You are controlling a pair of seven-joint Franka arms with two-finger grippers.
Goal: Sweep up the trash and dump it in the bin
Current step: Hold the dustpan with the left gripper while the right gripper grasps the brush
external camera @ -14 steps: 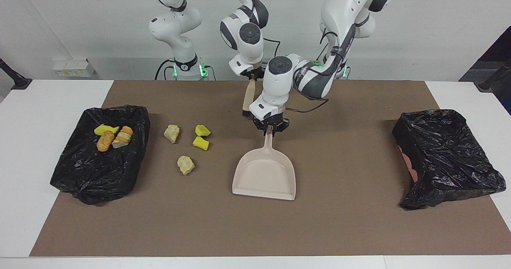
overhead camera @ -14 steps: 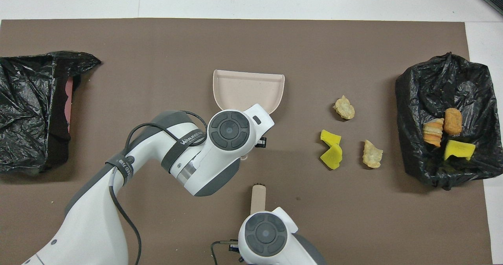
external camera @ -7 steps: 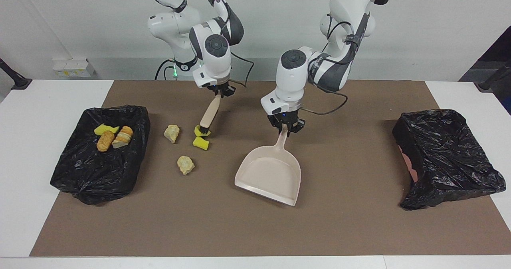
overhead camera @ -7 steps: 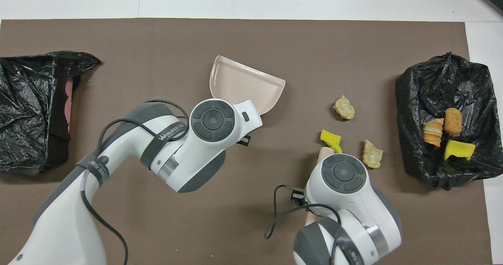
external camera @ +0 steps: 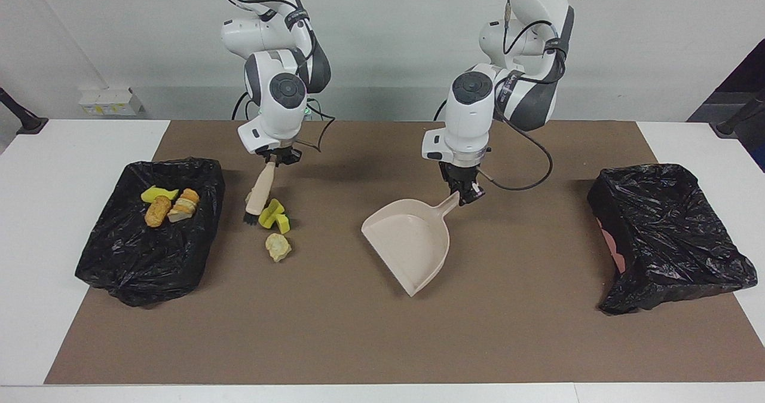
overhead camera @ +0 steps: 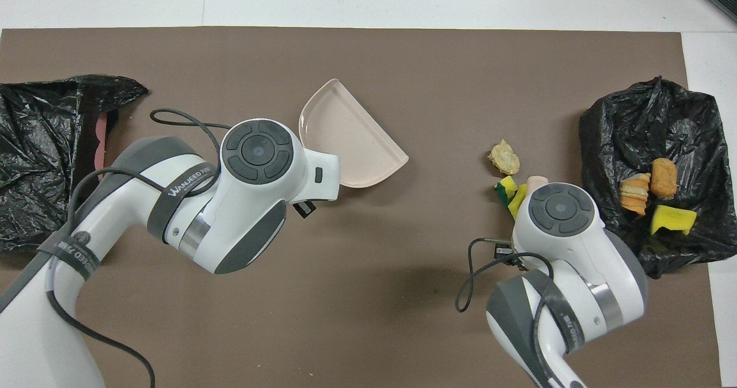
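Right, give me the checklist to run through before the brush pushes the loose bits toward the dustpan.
1. Right gripper shut on the brush: ok.
2. Left gripper shut on the dustpan handle: ok.
3. Bristles down beside the yellow sponge chunks: ok.
4. Dustpan mouth next to the loose trash: not ok, a stretch of bare mat lies between.
5. Cream piece within the brush's path: cannot tell.
6. Black-lined bin at the right arm's end has room: ok.
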